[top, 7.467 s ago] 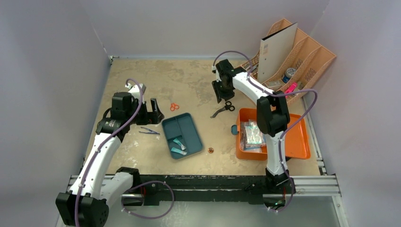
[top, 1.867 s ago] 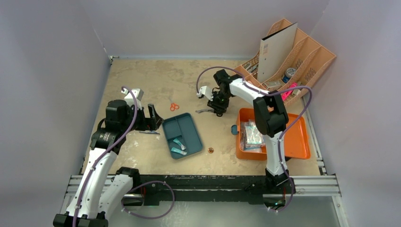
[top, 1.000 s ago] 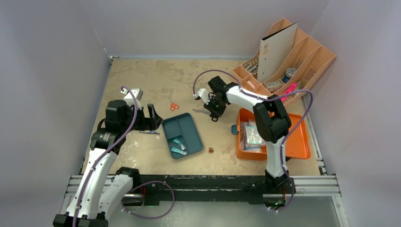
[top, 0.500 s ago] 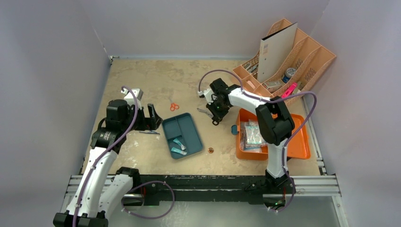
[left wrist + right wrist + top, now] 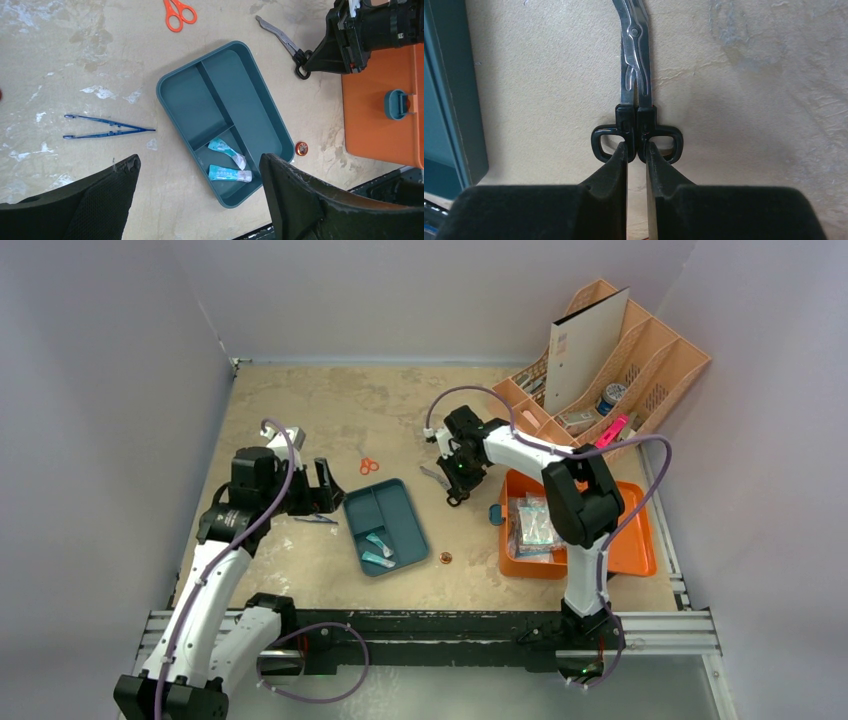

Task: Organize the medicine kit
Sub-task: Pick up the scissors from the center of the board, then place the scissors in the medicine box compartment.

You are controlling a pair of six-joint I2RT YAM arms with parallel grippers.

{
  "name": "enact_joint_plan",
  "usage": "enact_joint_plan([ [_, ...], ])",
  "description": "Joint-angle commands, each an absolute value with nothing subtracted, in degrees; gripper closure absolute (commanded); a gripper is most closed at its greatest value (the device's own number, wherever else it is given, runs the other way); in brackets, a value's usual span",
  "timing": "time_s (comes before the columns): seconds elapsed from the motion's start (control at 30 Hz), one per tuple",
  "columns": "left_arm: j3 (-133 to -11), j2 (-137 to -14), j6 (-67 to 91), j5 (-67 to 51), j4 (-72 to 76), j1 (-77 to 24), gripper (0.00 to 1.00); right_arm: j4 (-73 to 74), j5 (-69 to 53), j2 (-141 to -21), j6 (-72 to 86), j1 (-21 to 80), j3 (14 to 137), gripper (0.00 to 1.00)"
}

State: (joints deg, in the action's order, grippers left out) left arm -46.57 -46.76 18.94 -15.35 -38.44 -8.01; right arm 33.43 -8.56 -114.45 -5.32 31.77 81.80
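The medicine kit (image 5: 625,540) is an orange case lying open at the right, with packets (image 5: 530,523) in its left half and a grey-blue latch (image 5: 397,104). My right gripper (image 5: 637,150) is shut on the black handles of grey bandage scissors (image 5: 636,75), one fingertip in each loop, just left of the case (image 5: 375,135). My left gripper (image 5: 199,165) hangs open and empty just left of the far end of a dark teal tray (image 5: 200,100). Two small tubes (image 5: 227,172) lie in the tray's small compartment.
Blue tweezers (image 5: 107,132) lie left of the tray, orange scissors (image 5: 177,12) beyond it. A small copper disc (image 5: 300,147) lies between tray and case. A peach desk organizer (image 5: 640,360) with a board and small items stands at the back right. Walls enclose three sides.
My right gripper has turned and shifted nearer with the bandage scissors in it. The left arm has edged a little to the right, its gripper still open.
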Motion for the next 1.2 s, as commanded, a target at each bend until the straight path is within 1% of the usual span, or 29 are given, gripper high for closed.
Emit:
enact_joint_plan([
  [0.0,-48.25,-47.25,22.44,-18.00,-36.53,-8.26,0.13,35.15,-10.53,-110.59,-0.89,31.87,81.04,1.00],
  [0.47,-46.49,-50.43,29.38,-20.57,-32.48,-8.26,0.18,33.29,-14.17,-105.35,8.95,31.86,78.10,1.00],
  [0.67,-45.73,-51.64,31.07,-19.41,-31.03,-8.26,0.19,29.18,-16.07,-101.23,17.20,31.90,74.82,1.00],
  [0.83,-47.50,-55.20,30.96,-21.65,-32.05,-8.26,0.18,23.42,-16.47,-96.66,24.33,33.81,71.33,1.00],
  [0.93,-48.04,-55.76,30.40,-19.33,-32.23,-8.18,0.16,21.72,-14.69,-95.20,27.85,36.39,70.44,1.00],
  [1.17,-50.71,-56.38,31.69,-7.02,-37.50,-7.32,0.10,18.86,-8.35,-94.34,35.16,45.14,70.19,1.00],
])
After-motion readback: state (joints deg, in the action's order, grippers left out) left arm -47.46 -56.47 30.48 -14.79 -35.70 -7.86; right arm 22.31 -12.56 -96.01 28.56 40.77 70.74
